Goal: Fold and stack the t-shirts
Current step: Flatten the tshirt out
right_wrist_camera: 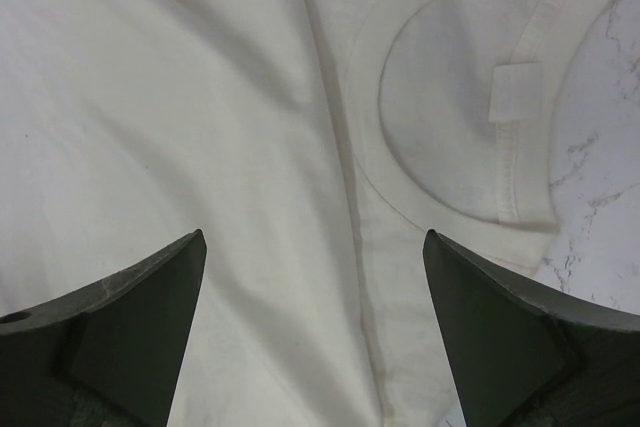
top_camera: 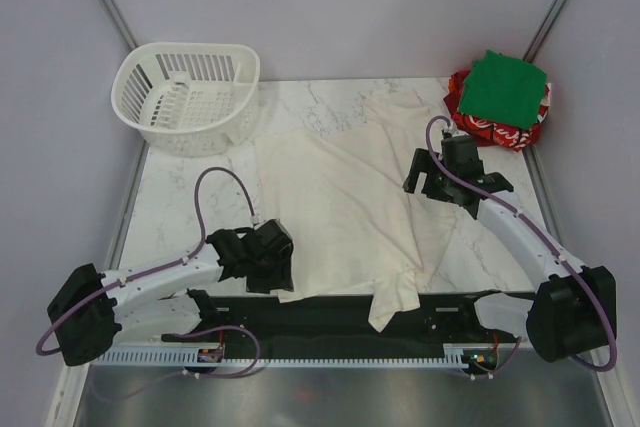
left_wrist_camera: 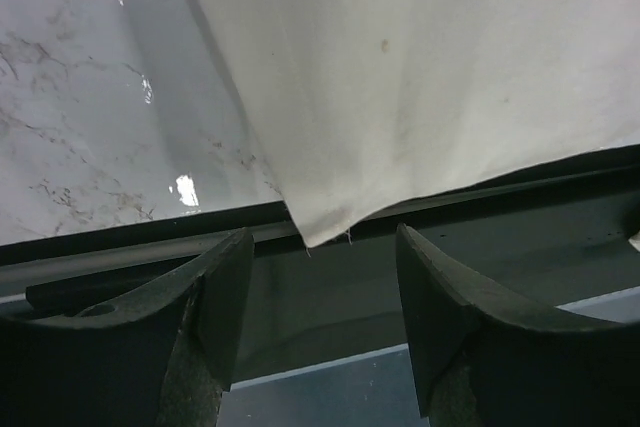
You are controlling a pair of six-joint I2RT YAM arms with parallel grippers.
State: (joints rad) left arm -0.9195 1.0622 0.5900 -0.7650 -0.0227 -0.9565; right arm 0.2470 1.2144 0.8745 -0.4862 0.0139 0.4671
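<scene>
A half-round white slotted plastic basket (top_camera: 215,132) is seen far left on the marble table (top_camera: 175,197). The cream t-shirt (top_camera: 340,207), soft and creased, is spread flat mid-table, one sleeve draped over the near edge. A square-folded green tee (top_camera: 508,87) is laid on the red lettered tee (top_camera: 490,129), far right. The left gripper (left_wrist_camera: 322,247) is held partly open at the cream hem corner, nothing gripped. The right gripper (right_wrist_camera: 313,237) is spread wide over the ribbed collar (right_wrist_camera: 365,97), nothing gripped.

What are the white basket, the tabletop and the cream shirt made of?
Basket: likely moulded plastic, rigid slotted walls. Tabletop: glossy marble look, grey veins and glare; maybe laminate. Cream shirt: soft matte cloth, probably cotton, with wrinkles and stitched collar.
</scene>
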